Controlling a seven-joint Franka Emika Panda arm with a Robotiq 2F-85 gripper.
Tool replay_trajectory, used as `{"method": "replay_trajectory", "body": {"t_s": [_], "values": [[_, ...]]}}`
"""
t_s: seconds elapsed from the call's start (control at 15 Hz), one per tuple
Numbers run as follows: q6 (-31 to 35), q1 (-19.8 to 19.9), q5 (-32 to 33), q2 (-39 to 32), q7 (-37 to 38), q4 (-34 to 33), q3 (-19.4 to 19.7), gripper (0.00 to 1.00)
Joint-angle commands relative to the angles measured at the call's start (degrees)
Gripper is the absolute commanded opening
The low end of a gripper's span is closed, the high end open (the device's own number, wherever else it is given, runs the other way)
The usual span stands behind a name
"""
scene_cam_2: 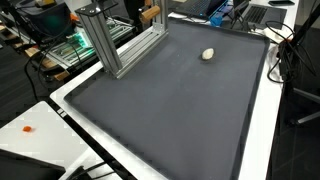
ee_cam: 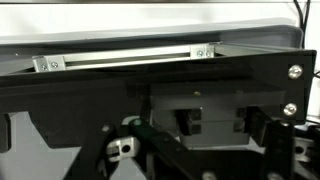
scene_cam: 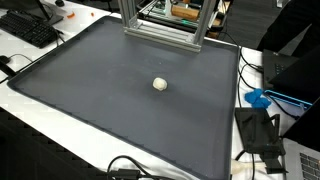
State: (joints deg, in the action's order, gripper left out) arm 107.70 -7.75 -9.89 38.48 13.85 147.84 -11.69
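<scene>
A small cream ball point(scene_cam: 160, 84) point(scene_cam_2: 208, 54) lies alone on a wide dark grey mat point(scene_cam: 90, 95) point(scene_cam_2: 170, 115). No arm or gripper shows in either exterior view. In the wrist view my gripper point(ee_cam: 198, 145) is dark and close to the lens, its fingers point(ee_cam: 126, 150) standing well apart with nothing between them. Straight ahead of it are a black plate with screws point(ee_cam: 150, 85), a grey block point(ee_cam: 210, 120) behind it, and a silver aluminium bar point(ee_cam: 125, 57) above. The ball is hidden from the wrist view.
An aluminium frame point(scene_cam: 160, 30) point(scene_cam_2: 115, 45) stands at the mat's edge. Around the mat are a keyboard point(scene_cam: 30, 30), a blue object point(scene_cam: 258, 98), black devices with cables point(scene_cam: 262, 130), and green boards point(scene_cam_2: 60, 50) on a side bench.
</scene>
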Motion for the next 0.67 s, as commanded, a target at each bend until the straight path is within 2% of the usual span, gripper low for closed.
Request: {"method": "replay_trajectory", "body": {"t_s": [0.0,0.13,0.2,0.4,0.47,0.6], "values": [[0.1,-0.7,-1.4,1.6,0.5,1.6,0.1,0.84],[0.1,-0.8,-1.4,1.6,0.4,1.5,0.1,0.98],[0.0,-0.9,-1.6,1.6,0.2,1.5,0.1,1.00],[0.0,-1.0,-1.7,1.5,0.2,1.4,0.1,0.89],[-0.1,-0.9,-1.2,1.6,0.2,1.4,0.0,0.78],[0.0,-0.9,-1.2,1.9,0.2,1.5,0.0,0.72]]}}
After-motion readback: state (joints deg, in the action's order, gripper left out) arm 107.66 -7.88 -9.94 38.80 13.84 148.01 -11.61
